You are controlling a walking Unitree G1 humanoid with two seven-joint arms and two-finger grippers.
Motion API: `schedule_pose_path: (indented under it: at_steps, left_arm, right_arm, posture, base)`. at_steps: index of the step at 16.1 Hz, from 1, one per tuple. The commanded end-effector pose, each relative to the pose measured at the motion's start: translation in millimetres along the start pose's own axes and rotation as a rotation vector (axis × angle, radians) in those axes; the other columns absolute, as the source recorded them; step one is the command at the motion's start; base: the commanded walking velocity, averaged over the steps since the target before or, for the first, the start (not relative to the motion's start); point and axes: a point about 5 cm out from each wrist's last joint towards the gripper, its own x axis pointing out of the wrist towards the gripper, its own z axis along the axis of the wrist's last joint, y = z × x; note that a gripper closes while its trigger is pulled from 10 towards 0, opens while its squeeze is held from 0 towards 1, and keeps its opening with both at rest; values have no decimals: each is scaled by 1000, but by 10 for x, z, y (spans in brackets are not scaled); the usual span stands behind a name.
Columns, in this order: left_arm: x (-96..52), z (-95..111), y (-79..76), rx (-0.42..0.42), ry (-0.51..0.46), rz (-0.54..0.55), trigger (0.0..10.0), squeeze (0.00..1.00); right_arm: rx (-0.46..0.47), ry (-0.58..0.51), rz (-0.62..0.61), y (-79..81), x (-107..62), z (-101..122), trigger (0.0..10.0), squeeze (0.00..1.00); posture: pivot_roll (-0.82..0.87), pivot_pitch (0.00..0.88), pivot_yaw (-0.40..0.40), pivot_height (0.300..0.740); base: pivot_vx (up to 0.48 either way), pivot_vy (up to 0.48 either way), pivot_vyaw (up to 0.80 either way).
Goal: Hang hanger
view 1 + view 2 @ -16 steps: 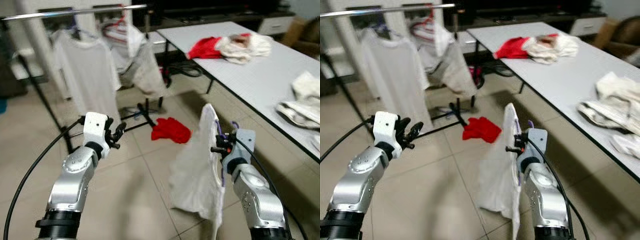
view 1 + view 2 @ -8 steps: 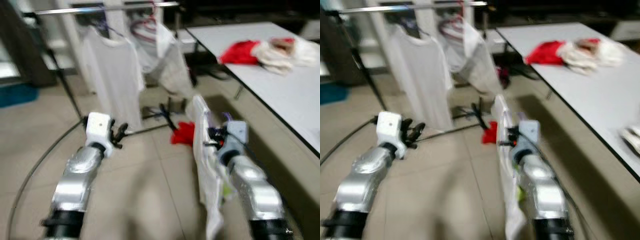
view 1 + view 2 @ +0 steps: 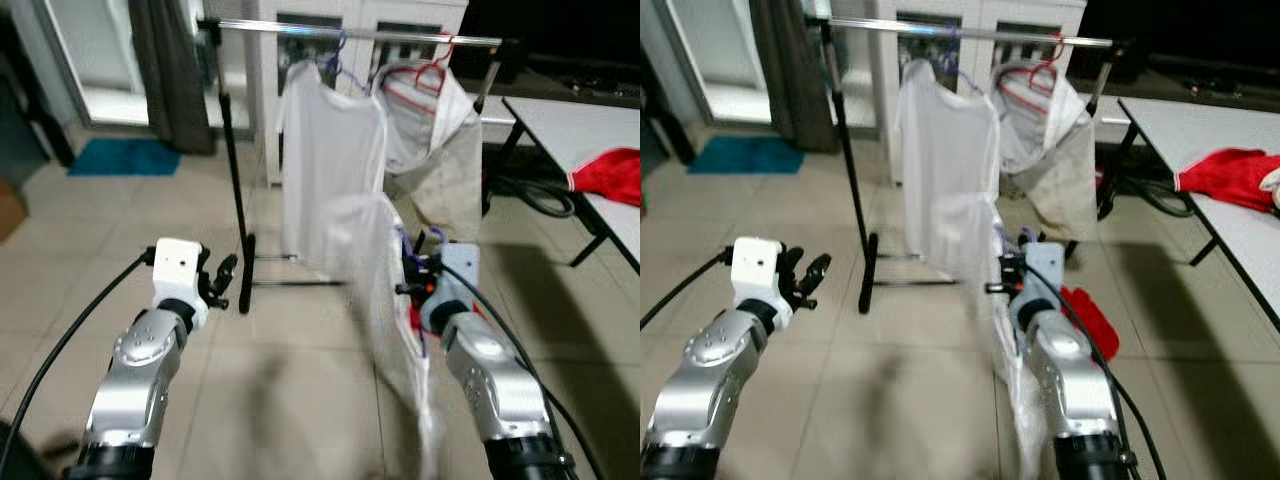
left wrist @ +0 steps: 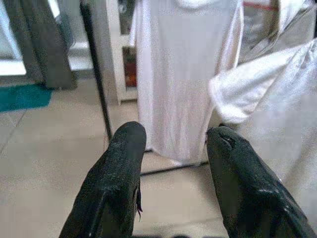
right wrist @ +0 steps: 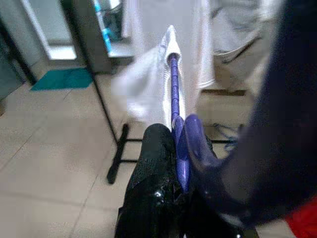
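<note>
Tiled floor (image 3: 90, 230) stretches to a clothes rail (image 3: 360, 33) at 12 o'clock, hung with a white shirt (image 3: 330, 170). Right tool (image 5: 173, 148) grips a purple hanger (image 5: 174, 94) carrying a white garment (image 3: 390, 300), just short of the rail. Left tool (image 4: 176, 144) hangs open, empty.

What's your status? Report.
Right tool shut on purple hanger carrying white garment. Left tool open, empty. Rack rail ahead, two garments hung.

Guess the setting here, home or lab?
Probably a home laundry corner: a freestanding clothes rail with a white shirt hung on it, tiled floor, curtained door, and a table holding red clothing.
</note>
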Motion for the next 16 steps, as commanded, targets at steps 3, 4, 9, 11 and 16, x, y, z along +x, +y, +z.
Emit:
schedule_pose_path:
  at_steps: [3,4,9,11,16]
  left_arm:
    - [60,77,-114,10,-22,-42,10000,0]
    - [64,77,-120,10,-21,-49,10000,0]
    - [88,102,-155,7,-23,-71,10000,0]
    - [77,93,-148,6,-20,-72,10000,0]
    - [65,86,-124,5,-24,-61,10000,0]
  right_arm:
    - [-17,-64,-31,-59,-38,127,10000,0]
    - [-14,-64,-38,-64,-45,124,10000,0]
    - [-14,-63,-49,-80,-69,106,10000,0]
    - [-11,-57,-49,-75,-71,94,10000,0]
    - [-37,-45,-27,-78,-42,101,10000,0]
  posture:
    - [-120,0,-30,740]
    - [-123,0,-27,740]
    - [-125,0,-24,740]
    - [-118,0,-33,740]
    - [-111,0,-48,740]
  base:
    - [358,0,0]
    - [352,0,0]
    - [354,0,0]
    - [352,0,0]
    - [355,0,0]
